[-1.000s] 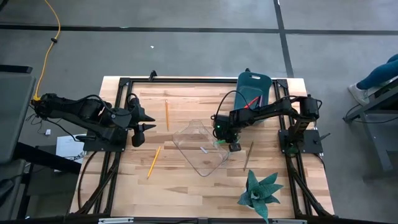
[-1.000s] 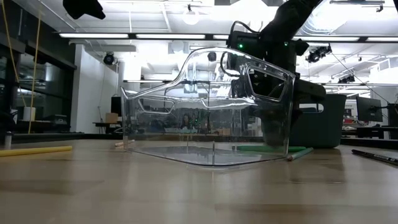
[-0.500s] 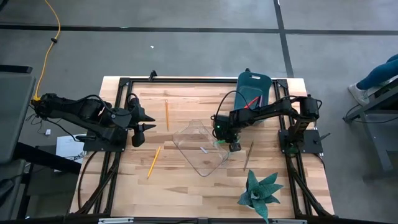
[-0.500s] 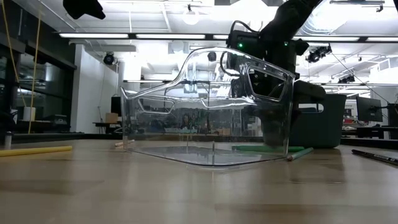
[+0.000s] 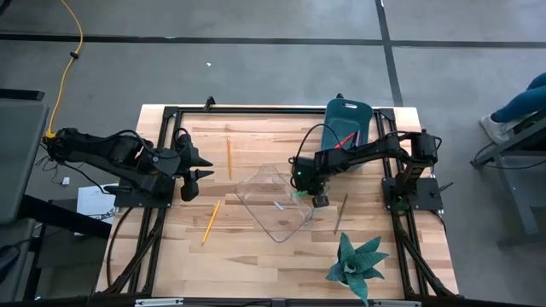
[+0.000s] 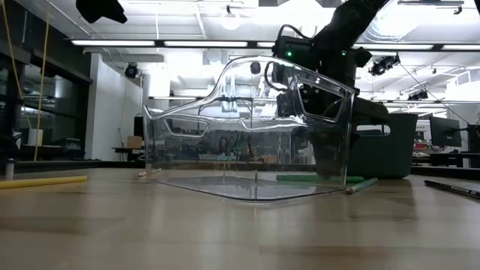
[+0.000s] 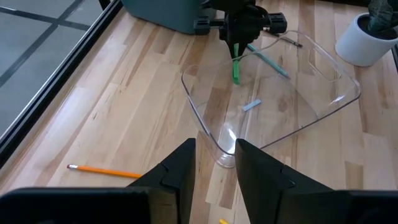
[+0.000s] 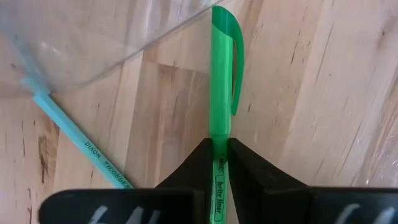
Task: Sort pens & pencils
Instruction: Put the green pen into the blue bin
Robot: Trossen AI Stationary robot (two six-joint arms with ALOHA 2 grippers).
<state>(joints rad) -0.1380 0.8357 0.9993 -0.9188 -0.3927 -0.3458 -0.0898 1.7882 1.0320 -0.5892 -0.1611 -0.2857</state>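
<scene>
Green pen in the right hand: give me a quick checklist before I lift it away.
1. Right hand shut on green pen: ok.
2. Pen centred between fingers: ok.
3. Pen clear of clear bin edge: cannot tell, tip lies beside it.
4. Teal pencil apart from pen: ok.
5. Teal bin behind right arm unobstructed: ok.
6. Left hand parked away, open: ok.

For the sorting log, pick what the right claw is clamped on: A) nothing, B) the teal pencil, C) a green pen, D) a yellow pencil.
C: in the right wrist view the right claw is shut on the green pen, while the teal pencil lies loose on the table beside it.
</scene>
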